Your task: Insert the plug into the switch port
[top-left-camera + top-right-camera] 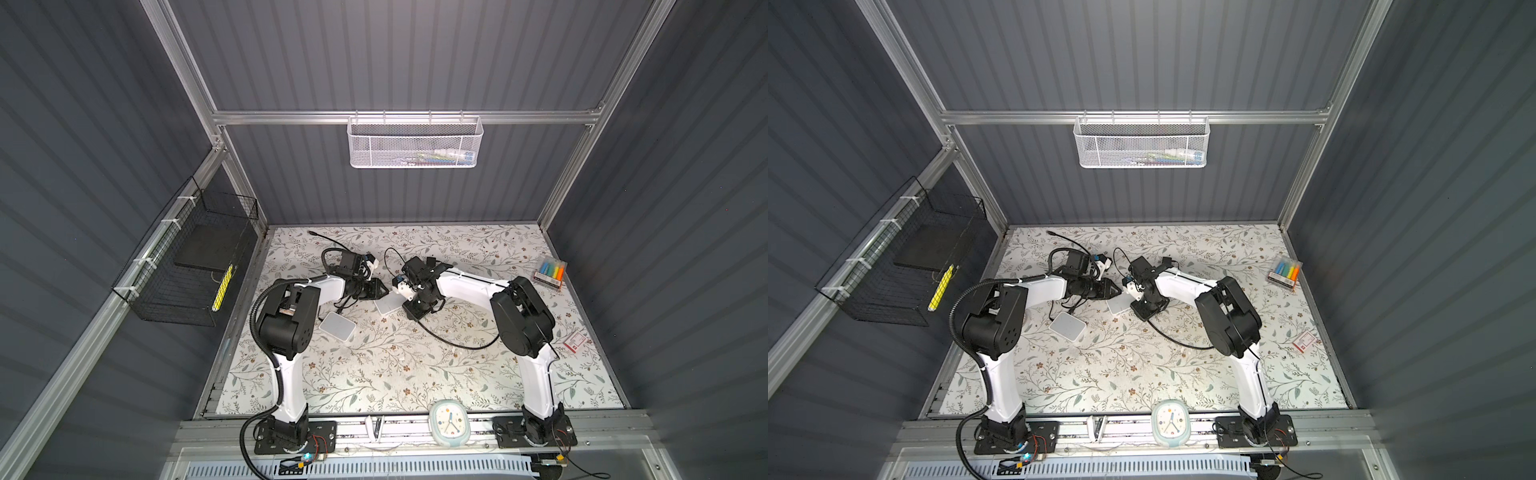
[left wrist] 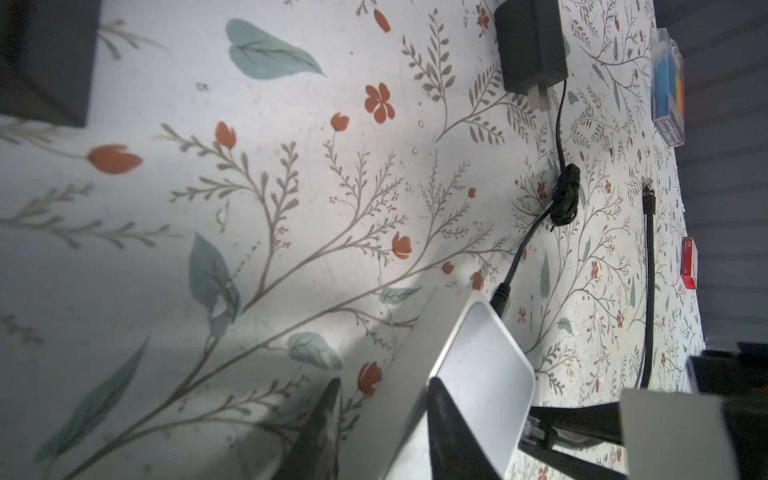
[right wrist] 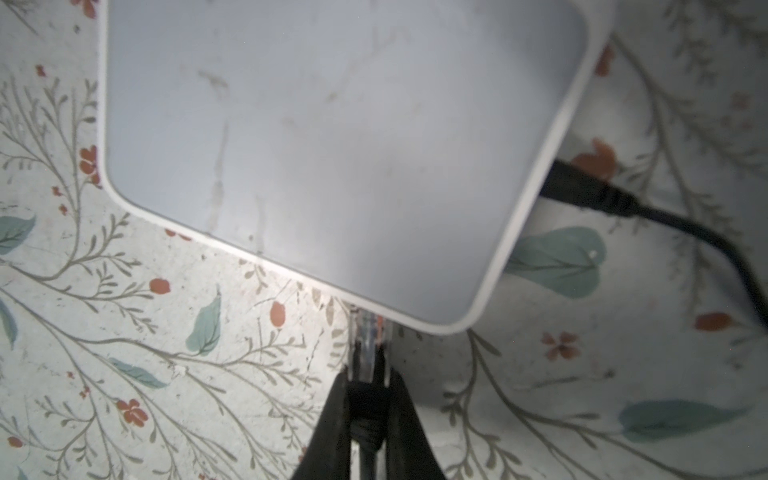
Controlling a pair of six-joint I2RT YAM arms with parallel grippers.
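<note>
- Two claws are working one joint: my right claw (image 3: 369, 380) is clamping the black boot behind the plug (image 3: 368, 336), and my left claw (image 2: 384, 382) is part open at the switch's edge.
- Plug is projecting straight ahead of my right fingertips, its long axis running in line with the claw.
- Its clear tip is meeting the switch's near side wall and passing under the rim. I cannot tell whether it is entering a port.
- Switch is lying directly ahead of my right claw, but its near edge is running slantwise across the plug's axis, not square to it.
- Judgement: my right arm is holding the plug still while my left is moving, and that skew is risking a jam.
- Power lead (image 3: 623, 203) is leaving the adjoining wall, off to one side of the plug's path.
</note>
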